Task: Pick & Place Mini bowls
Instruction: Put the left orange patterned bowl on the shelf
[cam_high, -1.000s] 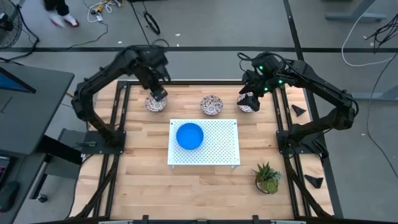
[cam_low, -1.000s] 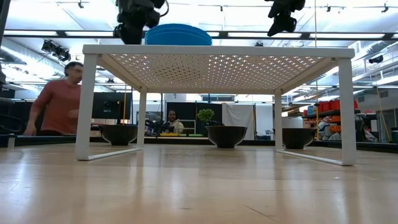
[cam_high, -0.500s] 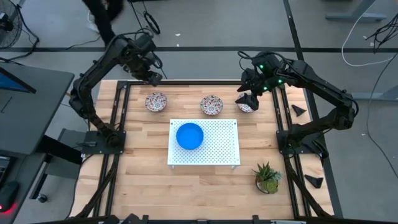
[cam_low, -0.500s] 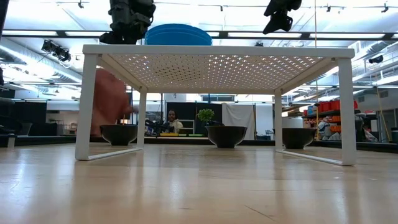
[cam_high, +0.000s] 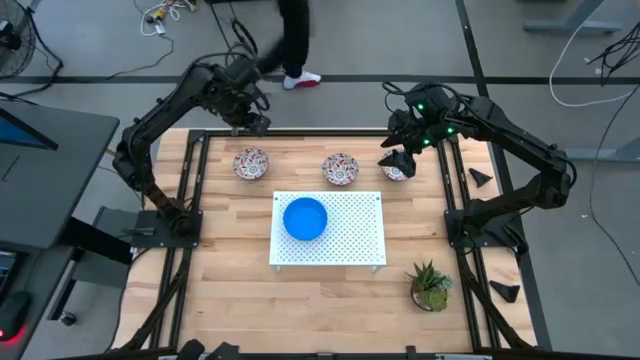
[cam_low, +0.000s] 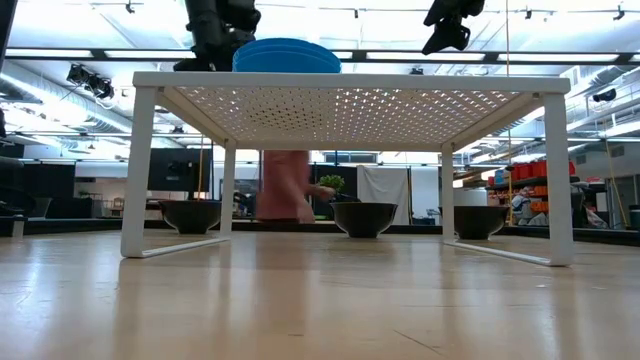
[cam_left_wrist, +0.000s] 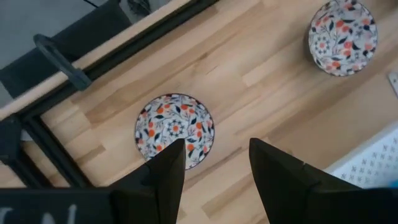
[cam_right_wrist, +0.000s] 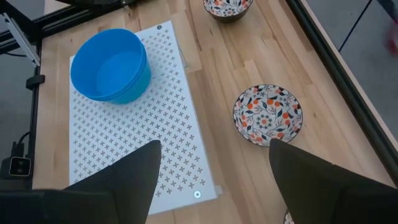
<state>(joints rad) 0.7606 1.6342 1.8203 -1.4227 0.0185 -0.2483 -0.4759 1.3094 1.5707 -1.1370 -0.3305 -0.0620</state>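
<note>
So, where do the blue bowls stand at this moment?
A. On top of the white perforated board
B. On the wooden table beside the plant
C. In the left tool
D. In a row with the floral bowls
A: the blue bowls sit stacked on the white perforated board, while the three floral bowls stay in a row on the wooden table behind it.

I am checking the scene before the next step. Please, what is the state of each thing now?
Left floral bowl: upright on the table, free.
Middle floral bowl: upright, free.
Right floral bowl: upright, partly hidden.
Blue bowls: stacked on the white board.
Left gripper: open, empty.
Right gripper: open, empty.
Plant: upright.
</note>
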